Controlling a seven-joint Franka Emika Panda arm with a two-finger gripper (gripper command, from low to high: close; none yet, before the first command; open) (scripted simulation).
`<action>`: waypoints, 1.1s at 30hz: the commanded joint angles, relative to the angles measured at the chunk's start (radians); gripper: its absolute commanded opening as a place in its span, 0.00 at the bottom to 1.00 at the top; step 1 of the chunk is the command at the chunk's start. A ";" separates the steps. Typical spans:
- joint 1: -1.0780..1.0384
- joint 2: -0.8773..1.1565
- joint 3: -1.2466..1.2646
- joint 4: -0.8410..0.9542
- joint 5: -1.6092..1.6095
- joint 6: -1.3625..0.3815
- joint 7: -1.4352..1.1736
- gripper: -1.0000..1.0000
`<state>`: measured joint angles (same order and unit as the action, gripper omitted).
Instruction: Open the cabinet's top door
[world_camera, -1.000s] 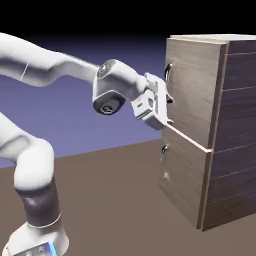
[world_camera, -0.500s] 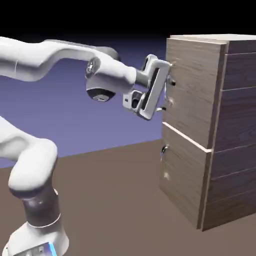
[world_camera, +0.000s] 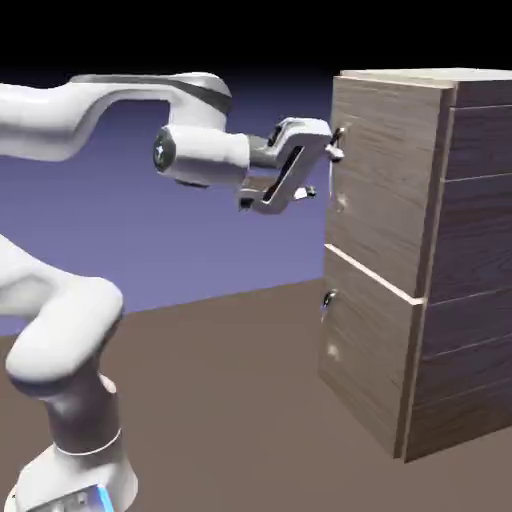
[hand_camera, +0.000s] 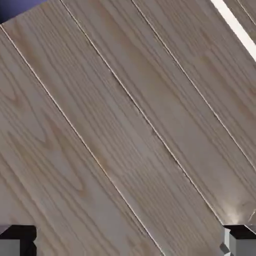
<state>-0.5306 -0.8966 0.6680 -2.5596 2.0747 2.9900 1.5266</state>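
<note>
Violet backdrop behind, the tool (world_camera: 328, 170), spread wide, has risen beside the top door (world_camera: 385, 180).

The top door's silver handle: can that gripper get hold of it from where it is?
Probably yes. The gripper sits right at the handle on the top door, nothing between them, fingers spread wide.

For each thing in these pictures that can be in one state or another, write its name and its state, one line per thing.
top door: shut, flush with the cabinet front.
lower panel: shut.
loop handle: not gripped; the upper finger tip is right at it.
gripper: open, close to the top door; nothing shows between its finger tips in the hand view, only wood.
</note>
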 joint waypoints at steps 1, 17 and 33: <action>-0.011 -0.007 0.014 0.005 0.044 -0.001 0.016 0.50; -0.193 -0.116 0.238 0.089 0.740 -0.017 0.280 0.50; -0.121 -0.028 0.131 0.026 0.605 -0.214 0.312 0.00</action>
<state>-0.6515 -0.9246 0.7992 -2.5337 2.6787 2.7773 1.8390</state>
